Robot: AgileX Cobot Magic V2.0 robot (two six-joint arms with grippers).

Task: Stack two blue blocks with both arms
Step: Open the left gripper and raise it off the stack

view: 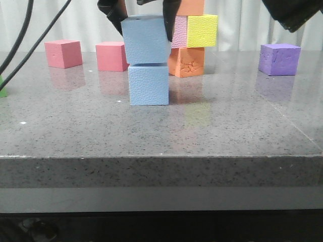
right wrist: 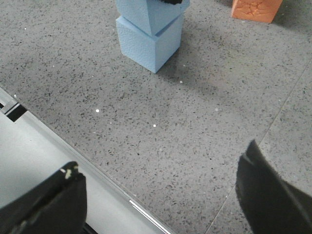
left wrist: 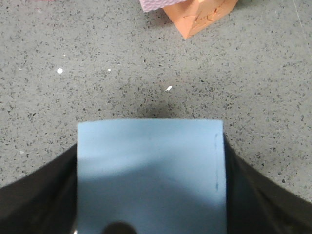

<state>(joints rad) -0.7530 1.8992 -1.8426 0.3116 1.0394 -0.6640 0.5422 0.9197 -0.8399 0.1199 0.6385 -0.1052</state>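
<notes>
The left black claw gripper is clasping the upper pale sky-blue foam cube, resting slightly askew on the lower pale sky-blue foam cube mid-counter. The right black claw gripper is hanging spread wide near the counter's front edge.

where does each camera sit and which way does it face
Front view: low at the table edge, facing forward at the left gripper holding the upper blue block on the lower blue block.
Left wrist view: looks down over that held block, black fingers beside it.
Right wrist view: angled down at the table, open right gripper; shares the blue stack.
</notes>
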